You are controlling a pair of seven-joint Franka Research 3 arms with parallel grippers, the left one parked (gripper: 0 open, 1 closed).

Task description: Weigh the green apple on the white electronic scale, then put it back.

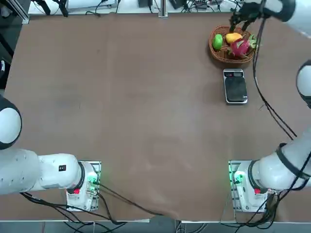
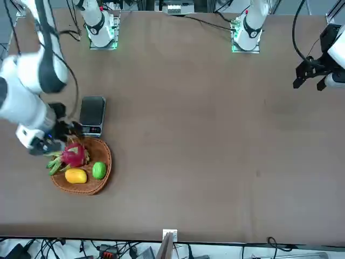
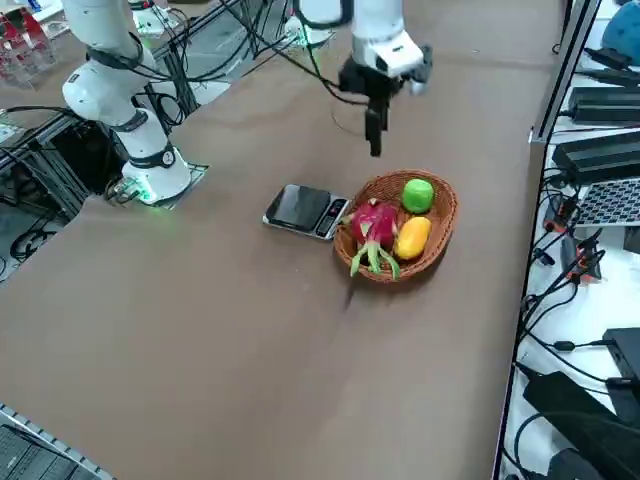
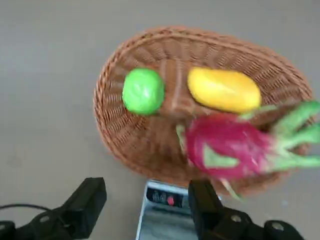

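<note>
Above one wicker basket (image 4: 112,125), right pincer (image 4: 145,200) spread and empty; one green apple (image 4: 143,91), one white electronic scale (image 1: 235,86)

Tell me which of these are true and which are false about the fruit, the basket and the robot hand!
1. The green apple lies in the basket. True.
2. The right gripper is squeezing the apple. False: it is open and empty, up above the basket.
3. The white electronic scale has a fruit on it. False: nothing sits on its plate.
4. The scale is right next to the basket. True.
5. The pink dragon fruit lies on the table outside the basket. False: it is in the basket, with the yellow fruit.
</note>
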